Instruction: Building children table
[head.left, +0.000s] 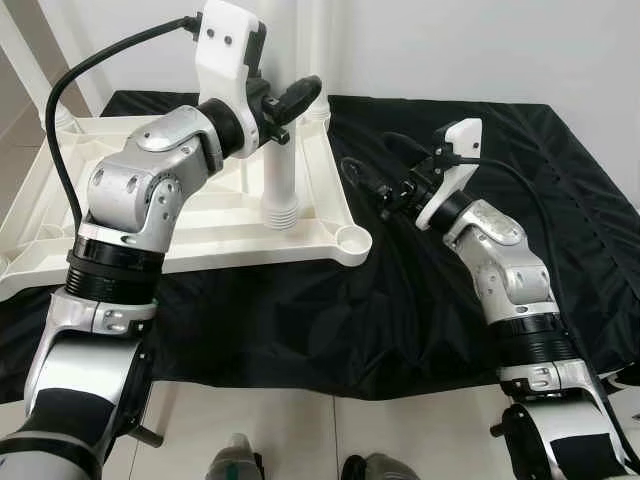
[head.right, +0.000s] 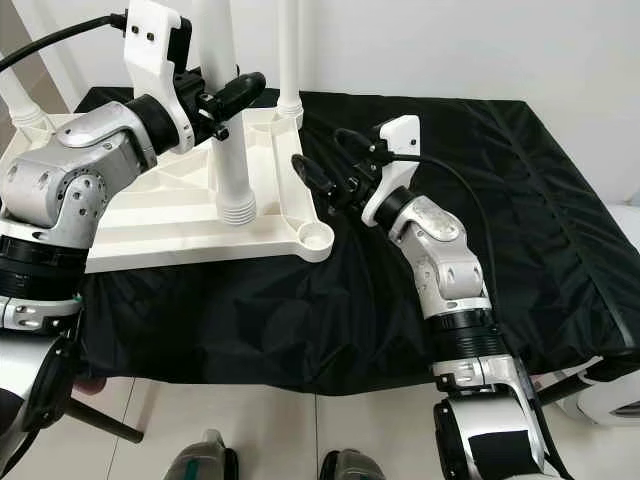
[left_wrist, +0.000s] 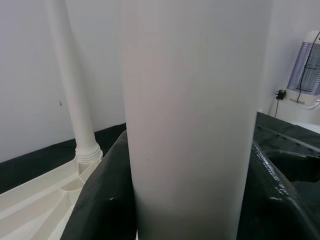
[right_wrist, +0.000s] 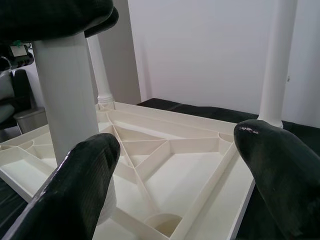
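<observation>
Our left gripper (head.left: 285, 105) is clamped on a loose leg (head.left: 277, 175), holding it upright above the upturned tabletop (head.left: 200, 225) on the black cloth (head.left: 430, 290), with its threaded end just short of the near corner socket (head.left: 353, 238). Our right gripper (head.right: 318, 180) waits wide open just beside that corner. The socket is empty, while two far sockets already hold legs, and we judge that a tilted leg could cross-thread or miss the socket.

A crumpled black cloth (head.left: 300, 320) covers the low surface, set against a plain white wall (head.right: 450, 40). Pale glossy floor tiles (head.left: 330, 430) run in front. At the far right stands what might be a bug-zapper lamp (left_wrist: 306, 67)
</observation>
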